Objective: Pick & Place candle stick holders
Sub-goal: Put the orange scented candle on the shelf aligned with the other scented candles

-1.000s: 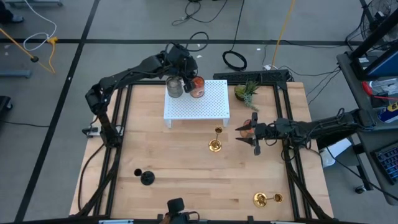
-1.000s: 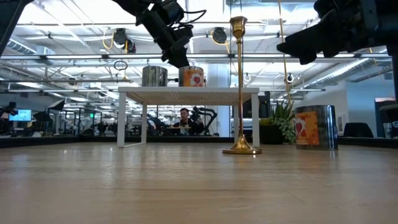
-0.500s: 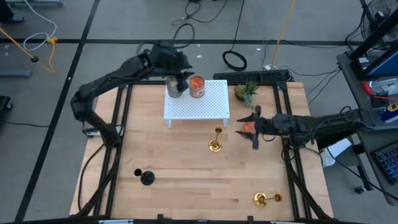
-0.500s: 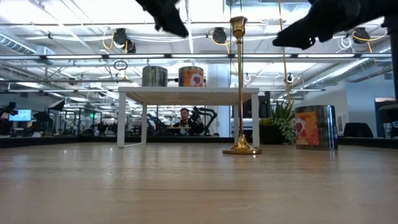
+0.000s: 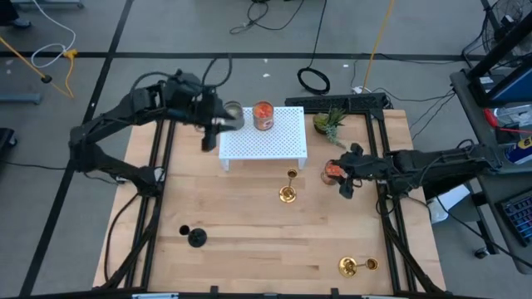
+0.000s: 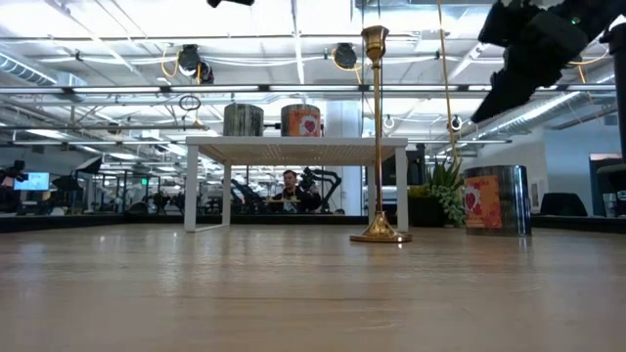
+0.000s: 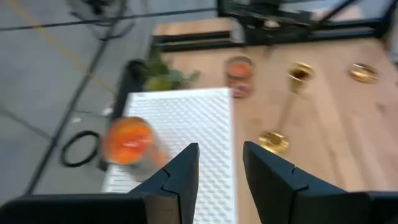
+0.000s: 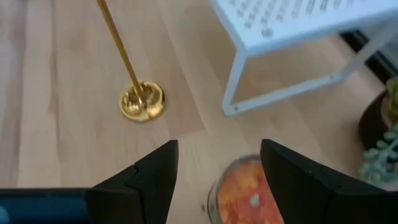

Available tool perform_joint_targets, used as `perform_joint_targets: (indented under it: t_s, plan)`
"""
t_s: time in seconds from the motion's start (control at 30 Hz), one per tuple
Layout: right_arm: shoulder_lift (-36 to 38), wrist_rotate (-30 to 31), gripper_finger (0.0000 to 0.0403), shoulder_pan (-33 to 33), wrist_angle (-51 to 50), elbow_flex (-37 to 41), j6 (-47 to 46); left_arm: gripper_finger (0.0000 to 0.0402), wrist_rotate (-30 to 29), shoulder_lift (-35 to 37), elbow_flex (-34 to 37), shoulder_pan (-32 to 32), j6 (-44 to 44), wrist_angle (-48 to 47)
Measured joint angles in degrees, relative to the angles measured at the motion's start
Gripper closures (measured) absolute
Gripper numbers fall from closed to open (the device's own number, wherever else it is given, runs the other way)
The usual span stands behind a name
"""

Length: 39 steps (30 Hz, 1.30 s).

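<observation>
So the right hand (image 5: 345, 173) hangs over the orange glass cup (image 5: 332, 170) near the table's (image 5: 249, 241) right edge, fingers spread wide and holding nothing. The left hand (image 5: 209, 133) sits by the far-left corner of the white stand (image 5: 274, 141), fingers apart, empty too. On the stand: a grey cup (image 5: 234, 115) and another orange cup (image 5: 263, 115). An upright gold holder (image 5: 288, 193) stands mid-table, a second gold holder (image 5: 349, 266) lies near the front right corner, and the black holder (image 5: 196, 237) is front left.

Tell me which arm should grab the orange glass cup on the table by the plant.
Right. The right gripper, fingers open, hangs just over that orange cup. The left gripper, empty, is beside the white stand.
</observation>
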State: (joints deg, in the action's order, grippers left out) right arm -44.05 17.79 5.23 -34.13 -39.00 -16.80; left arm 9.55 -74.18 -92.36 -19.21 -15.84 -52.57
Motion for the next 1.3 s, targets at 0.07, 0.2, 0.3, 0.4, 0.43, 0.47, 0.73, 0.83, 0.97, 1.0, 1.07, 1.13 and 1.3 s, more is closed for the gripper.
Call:
perform_joint_targets:
  t_s: [0.07, 0.2, 0.3, 0.4, 0.43, 0.47, 0.73, 0.83, 0.97, 1.0, 1.07, 1.13, 1.3]
  plan:
    - [-1.02, -0.09, 0.0179, 0.14, -0.53, 0.0, -0.53, 0.0268, 1.5, 1.82, 4.1, 1.51, -0.11, 1.73]
    - [-3.37, -1.56, 0.0189, 0.24, -2.2, 0.0, -0.54, 0.0268, 1.9, 5.65, 15.06, 4.82, -0.1, 10.24]
    - [-5.17, -1.54, 0.0194, 0.24, -2.9, 0.0, -0.54, 0.0268, 1.75, 7.83, 23.12, 6.94, 0.03, 17.66]
    - [-6.9, -1.48, 0.0194, 0.24, -5.34, 0.02, -1.72, 0.0268, 1.3, 9.35, 29.92, 8.64, 2.1, 24.06]
    - [-7.4, -1.47, 0.0194, 0.24, -6.6, 0.03, -2.65, 0.0268, 0.99, 9.73, 31.77, 9.08, 3.03, 26.17]
    - [-7.9, -1.45, 0.0194, 0.24, -7.92, 0.04, -3.63, 0.0268, 0.95, 10.03, 33.4, 9.48, 3.81, 27.61]
    - [-9.26, -1.44, 0.0195, 0.24, -12.49, 0.07, -4.14, 0.0268, 0.89, 10.52, 38.25, 11.78, 5.64, 32.16]
    - [-9.43, -1.45, 0.02, 0.24, -12.5, 0.07, -3.68, 0.0268, 0.89, 10.52, 38.27, 12.31, 5.66, 33.28]
    - [-10.48, -1.49, 0.0222, 0.24, -12.48, 0.07, -3.51, 0.0268, 0.91, 10.52, 38.27, 12.77, 5.64, 33.65]
    - [-10.86, -1.49, 0.0228, 0.24, -12.47, 0.07, -3.51, 0.0268, 0.91, 10.52, 38.27, 12.88, 5.64, 33.65]
    - [-11.97, -1.51, 0.024, 0.24, -12.46, 0.07, -3.49, 0.0268, 0.89, 10.52, 38.27, 12.9, 5.64, 33.65]
    - [-13.13, -1.45, 0.0248, 0.24, -12.3, 0.07, -3.36, 0.0268, 0.89, 10.52, 38.27, 12.9, 5.64, 33.65]
    - [-15.21, -1.57, 0.0277, 0.24, -12.46, 0.07, -3.1, 0.0268, 0.89, 10.52, 38.26, 12.9, 5.64, 33.65]
